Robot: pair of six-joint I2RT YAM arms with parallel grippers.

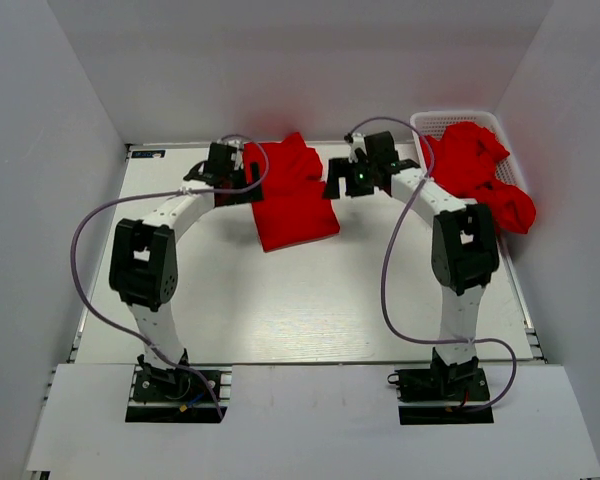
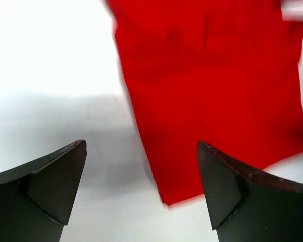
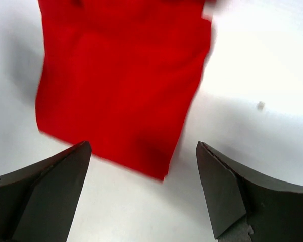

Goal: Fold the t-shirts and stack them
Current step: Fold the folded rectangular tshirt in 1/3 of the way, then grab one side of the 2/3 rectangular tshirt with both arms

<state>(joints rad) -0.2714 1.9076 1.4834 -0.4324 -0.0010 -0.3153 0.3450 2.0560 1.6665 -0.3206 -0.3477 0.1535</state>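
1. Arms: two, left arm [image 1: 145,260] and right arm [image 1: 463,250].
2. Grippers: two, left gripper [image 2: 141,143] and right gripper [image 3: 144,143]; two fingers [image 2: 40,181] on each.
3. Shirts on table [image 1: 310,300]: one red pile [image 1: 292,205], near part folded flat, far part crumpled. One shirt or two, cannot tell.
4. Shirts in basket [image 1: 458,118]: one red heap [image 1: 475,165] spilling over the rim. Number of shirts in it not countable.
5. Baskets: one, white mesh.
6. Cables: two, purple, left cable [image 1: 80,235] and right cable [image 1: 388,270].
7. Specks on table: one, pale speck [image 3: 261,105].
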